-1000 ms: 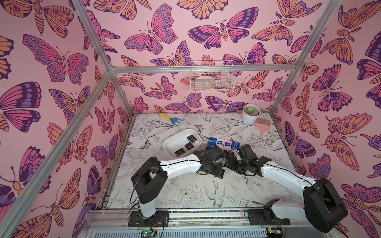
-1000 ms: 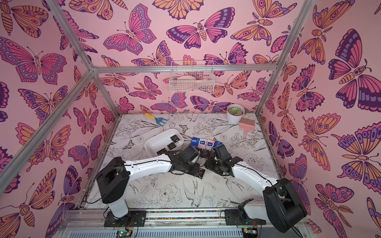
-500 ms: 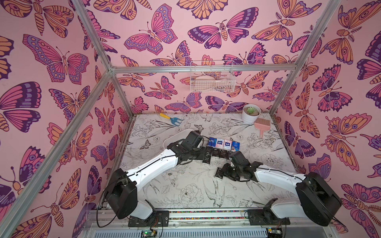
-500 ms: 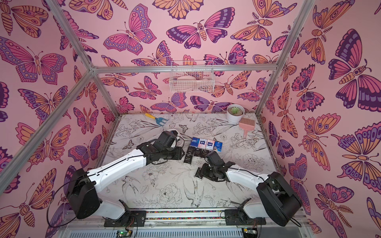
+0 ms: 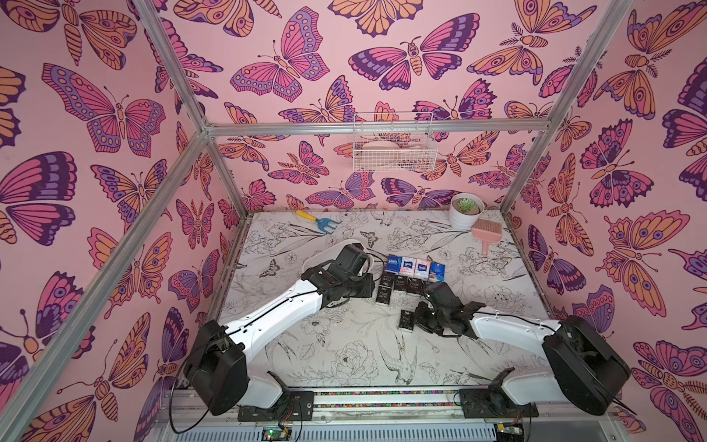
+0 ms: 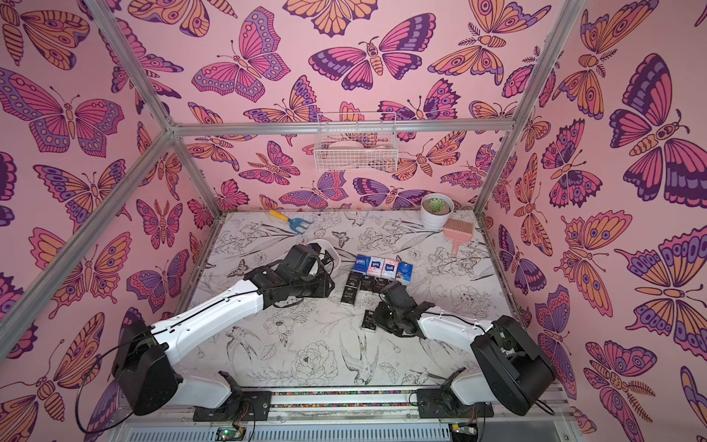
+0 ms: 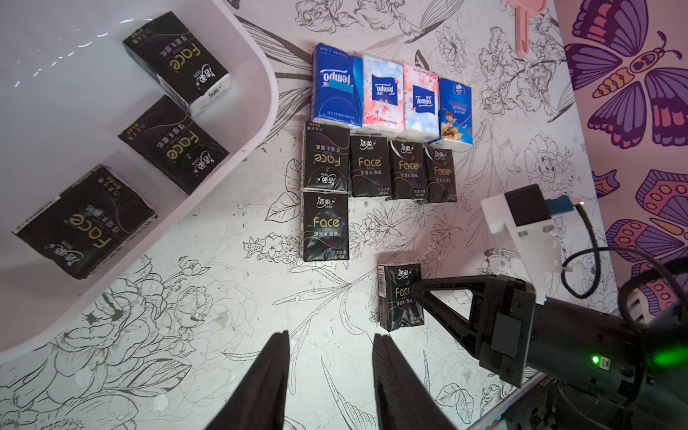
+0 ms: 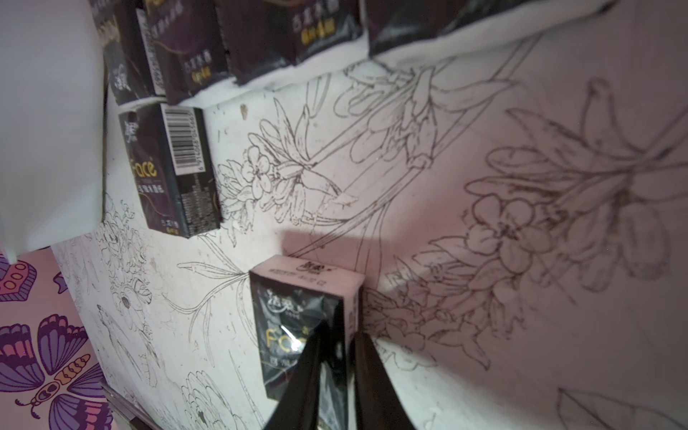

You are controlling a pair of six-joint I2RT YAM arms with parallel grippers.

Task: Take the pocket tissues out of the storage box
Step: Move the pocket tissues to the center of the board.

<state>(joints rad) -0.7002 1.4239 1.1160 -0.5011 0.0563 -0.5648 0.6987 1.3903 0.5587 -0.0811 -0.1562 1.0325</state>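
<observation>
**Storage box** [image 7: 268, 111]: white tray, left-centre of table, mostly hidden under L arm in both top views. Three boxed black packets [image 7: 173, 149] lie flat inside, two touching at a corner and the third apart, "Face" print up.

**Packets out on table, just right of box:**
- Coloured packets [image 7: 383, 93]: row of four (blue, two pale floral, blue), edges touching.
- Black row [image 7: 370, 167]: four packets, close-packed, on robot side of coloured row and touching it.
- Single black packet [image 7: 326, 225]: robot side of black row, at its box-side end, butted against it.
- Lone black packet [image 7: 392, 311]: nearer robot again, well apart from the rest.

**R gripper** [image 8: 344, 335]: low over table, fingers narrow and pinched on one end of lone black packet. One finger lies across printed face, the other on far side. Whether packet sits on table or is just off it: cannot tell.

**L gripper** [image 7: 329, 337]: fingers partway apart, nothing between them, touching nothing. It hangs over bare table between storage box and lone black packet.

**Other items:** potted succulent [image 5: 465, 214] and pink brush [image 5: 486, 233] at far-right corner. Blue garden fork [image 5: 319, 222], yellow handle, at far left. Wire basket [image 5: 394, 147] on back wall.
</observation>
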